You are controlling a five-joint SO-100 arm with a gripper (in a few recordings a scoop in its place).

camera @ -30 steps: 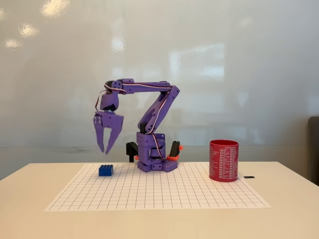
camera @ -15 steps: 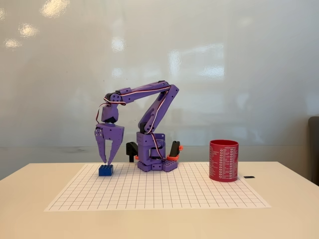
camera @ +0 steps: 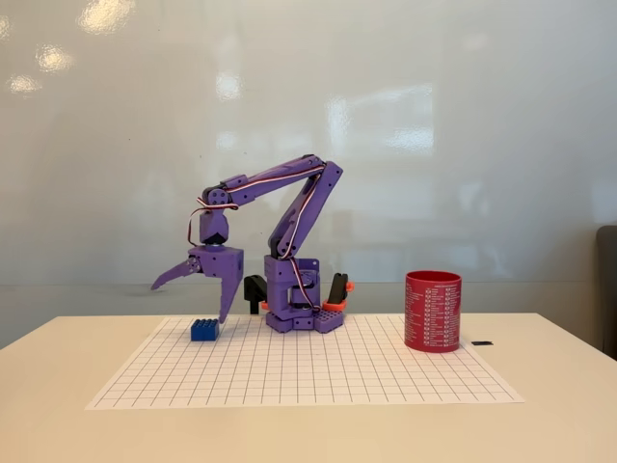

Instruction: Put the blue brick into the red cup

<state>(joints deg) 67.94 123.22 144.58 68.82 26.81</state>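
The blue brick (camera: 204, 330) lies on the white grid mat (camera: 308, 376) near its back left corner, left of the purple arm's base (camera: 293, 301). My gripper (camera: 189, 302) hangs just above the brick and is open wide. One finger (camera: 170, 274) sticks out to the left, and the other finger (camera: 228, 294) points straight down with its tip at the brick's right top edge. Nothing is held between them. The red cup (camera: 433, 311) with white print stands upright at the mat's back right, far from the gripper.
A small black item (camera: 482, 342) lies on the table just right of the cup. A dark object (camera: 607, 289) stands at the right edge of the view. The table is beige, with a glossy white wall behind.
The arm has come down over the brick, from well above it to just over it. In the last half second the jaws swung wide open, one finger lifting out to the left.
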